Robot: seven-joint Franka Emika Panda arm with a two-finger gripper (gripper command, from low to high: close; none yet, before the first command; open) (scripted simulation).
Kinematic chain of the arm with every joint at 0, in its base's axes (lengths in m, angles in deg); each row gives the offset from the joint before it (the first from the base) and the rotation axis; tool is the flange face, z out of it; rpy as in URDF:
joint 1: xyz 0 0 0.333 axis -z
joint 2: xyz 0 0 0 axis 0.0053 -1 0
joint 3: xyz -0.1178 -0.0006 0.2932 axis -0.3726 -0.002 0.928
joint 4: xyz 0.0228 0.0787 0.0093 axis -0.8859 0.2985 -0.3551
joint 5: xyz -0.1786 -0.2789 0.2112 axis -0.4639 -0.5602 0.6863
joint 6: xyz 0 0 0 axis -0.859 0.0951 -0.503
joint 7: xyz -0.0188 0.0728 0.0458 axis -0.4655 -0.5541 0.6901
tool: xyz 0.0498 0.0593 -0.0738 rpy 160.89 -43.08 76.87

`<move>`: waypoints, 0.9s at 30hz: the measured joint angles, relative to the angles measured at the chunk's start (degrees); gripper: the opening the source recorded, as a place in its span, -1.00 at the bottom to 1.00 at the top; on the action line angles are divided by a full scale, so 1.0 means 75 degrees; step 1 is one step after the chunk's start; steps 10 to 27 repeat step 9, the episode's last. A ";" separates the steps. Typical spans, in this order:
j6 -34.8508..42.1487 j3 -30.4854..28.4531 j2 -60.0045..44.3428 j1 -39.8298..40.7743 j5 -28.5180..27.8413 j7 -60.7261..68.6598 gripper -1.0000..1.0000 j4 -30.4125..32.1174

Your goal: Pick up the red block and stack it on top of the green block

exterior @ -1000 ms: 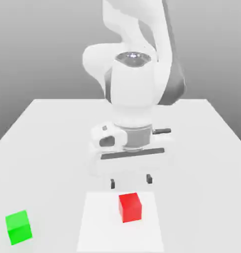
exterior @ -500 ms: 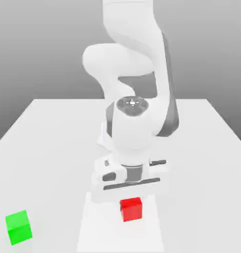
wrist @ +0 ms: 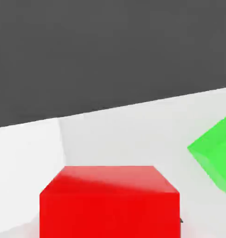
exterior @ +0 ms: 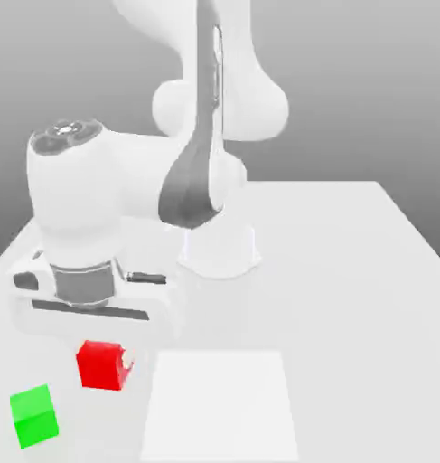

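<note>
Claw (exterior: pixel 104 354) closed on the red block (exterior: pixel 100 366), the block held up between its fingertips, green block (exterior: pixel 34 417) near the claw, toward the exterior view's left

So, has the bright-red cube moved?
Yes, the bright-red cube moved toward the exterior view's left, off the flat white square and nearer the bright-green cube.

The exterior view faced the arm from across the counter (exterior: pixel 350 298), set back and looking down at a slant. The hand view looked from the hand, very close above the red block (wrist: pixel 110 214). Both took in that block, the green block (exterior: pixel 34 417) and the white square (exterior: pixel 220 407).
</note>
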 joint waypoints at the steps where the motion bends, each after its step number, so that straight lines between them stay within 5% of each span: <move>1: 0.0041 -0.0116 -0.0134 0.0141 0.0059 0.0030 -1.00 -0.0181; 5: -0.0689 -0.0005 -0.1098 0.0427 0.0511 0.0343 -1.00 -0.0399; 6: -0.0853 0.0050 -0.1283 0.0476 0.0594 0.0401 1.00 -0.0414; 27: -0.0853 0.0050 -0.1283 0.0476 0.0594 0.0401 1.00 -0.0414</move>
